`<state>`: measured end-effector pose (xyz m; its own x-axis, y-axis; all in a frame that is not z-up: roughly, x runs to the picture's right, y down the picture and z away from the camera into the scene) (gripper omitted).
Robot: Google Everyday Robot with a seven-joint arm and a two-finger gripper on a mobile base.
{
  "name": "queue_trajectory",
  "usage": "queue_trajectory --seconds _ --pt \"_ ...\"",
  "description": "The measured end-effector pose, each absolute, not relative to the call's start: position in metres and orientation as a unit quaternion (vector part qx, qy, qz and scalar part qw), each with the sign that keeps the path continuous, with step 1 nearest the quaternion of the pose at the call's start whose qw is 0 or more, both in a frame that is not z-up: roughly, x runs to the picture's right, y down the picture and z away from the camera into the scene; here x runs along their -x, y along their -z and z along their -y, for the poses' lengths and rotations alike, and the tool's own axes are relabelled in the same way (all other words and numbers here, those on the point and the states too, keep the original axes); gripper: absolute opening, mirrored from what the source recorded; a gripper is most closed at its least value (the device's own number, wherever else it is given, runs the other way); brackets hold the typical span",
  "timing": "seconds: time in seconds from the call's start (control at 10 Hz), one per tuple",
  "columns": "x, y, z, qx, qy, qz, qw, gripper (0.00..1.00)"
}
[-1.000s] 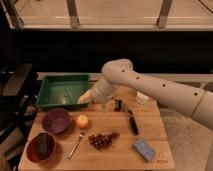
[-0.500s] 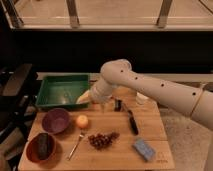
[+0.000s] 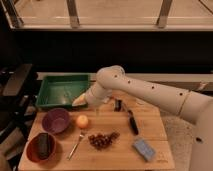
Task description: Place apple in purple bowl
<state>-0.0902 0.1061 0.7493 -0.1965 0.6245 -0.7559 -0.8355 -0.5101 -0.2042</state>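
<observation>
The apple (image 3: 82, 121), small, orange-yellow and glossy, sits on the wooden table just right of the purple bowl (image 3: 55, 120), which is empty. My gripper (image 3: 78, 102) hangs at the end of the white arm. It is just above and a little behind the apple, in front of the green tray, and is not touching the apple. The arm reaches in from the right.
A green tray (image 3: 62, 90) stands at the back left. A reddish-brown bowl (image 3: 31, 150) holding a dark object is at the front left. A utensil (image 3: 76, 145), dark red grapes (image 3: 102, 140), a black knife (image 3: 133, 123) and a blue sponge (image 3: 145, 148) lie on the table (image 3: 115, 157).
The gripper has edged slightly left and down. The apple, bowls and other things have not moved.
</observation>
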Motion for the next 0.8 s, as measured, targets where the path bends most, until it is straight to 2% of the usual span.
queue_trajectory --seconds 0.3,0.8 --pt "0.100 -0.774 -0.126 0.432 -0.758 -0.147 0.466 0.80" --pt "0.097 -0.797 -0.148 0.423 -0.766 -0.191 0.445 0.80"
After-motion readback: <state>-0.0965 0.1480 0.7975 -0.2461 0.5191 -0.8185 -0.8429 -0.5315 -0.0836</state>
